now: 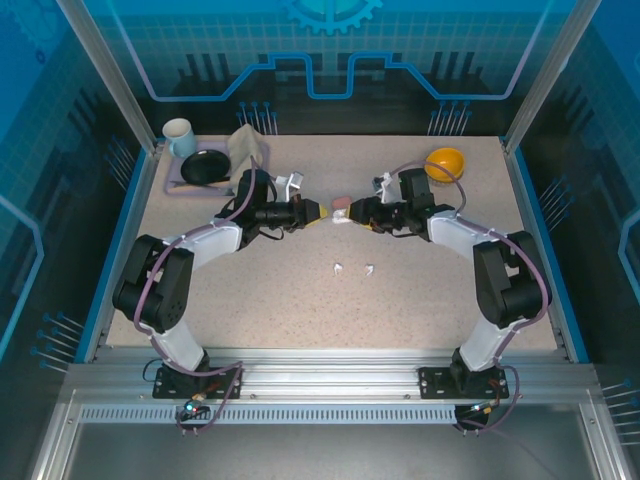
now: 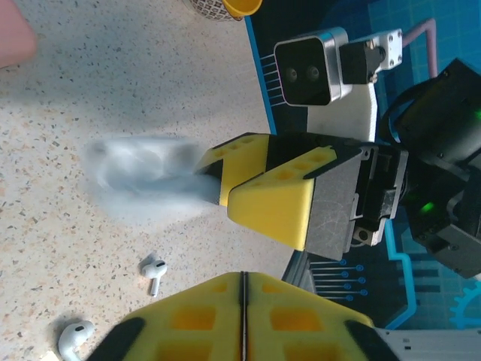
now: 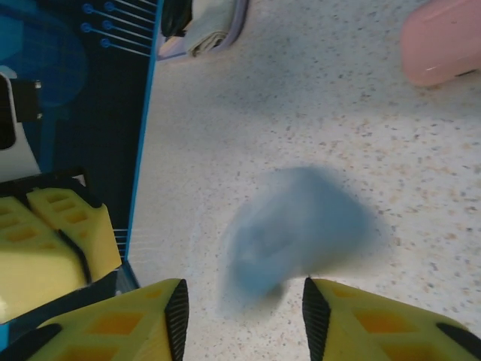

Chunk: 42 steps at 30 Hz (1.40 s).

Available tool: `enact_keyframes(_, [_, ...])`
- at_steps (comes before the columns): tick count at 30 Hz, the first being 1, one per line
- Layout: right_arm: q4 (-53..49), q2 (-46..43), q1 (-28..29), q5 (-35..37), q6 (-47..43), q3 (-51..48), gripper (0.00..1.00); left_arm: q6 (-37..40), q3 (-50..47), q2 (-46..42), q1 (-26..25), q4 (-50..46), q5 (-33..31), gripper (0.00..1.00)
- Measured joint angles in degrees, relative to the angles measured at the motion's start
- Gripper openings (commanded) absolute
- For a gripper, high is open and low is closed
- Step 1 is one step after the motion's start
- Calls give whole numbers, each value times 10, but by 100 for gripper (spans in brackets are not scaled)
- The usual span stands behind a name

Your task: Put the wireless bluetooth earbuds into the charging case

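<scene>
The right gripper [image 3: 244,295] stands with its jaws part-way apart. The white charging case [image 3: 297,226], blurred, lies directly ahead of the tips at mid-bench [image 1: 250,300]; contact cannot be told. The left gripper [image 2: 243,301] is fully closed and empty, facing the right one across the case.

Two white earbuds [image 1: 339,268] [image 1: 369,268] lie side by side toward the near edge from both grippers, between the arms and well apart from the case. Neither arm is clearly nearer. A pink case [image 3: 442,45] lies just beyond the white one. No writing is legible.
</scene>
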Motion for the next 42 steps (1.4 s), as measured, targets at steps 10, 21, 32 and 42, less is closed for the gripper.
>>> enact_keyframes(10, [7,22,0,20,9,-16,47,1,-2,0,3,4,-9,24])
enact_keyframes(21, [-163,40,7,184,-29,60,50,-6,-32,-27,29,-1,-81,83])
enact_keyframes(32, [-273,94,27,266,-78,137,46,-9,-48,-44,43,-20,-130,86])
enact_keyframes(42, [-299,94,65,321,127,114,44,-18,-51,-46,43,-21,-152,87])
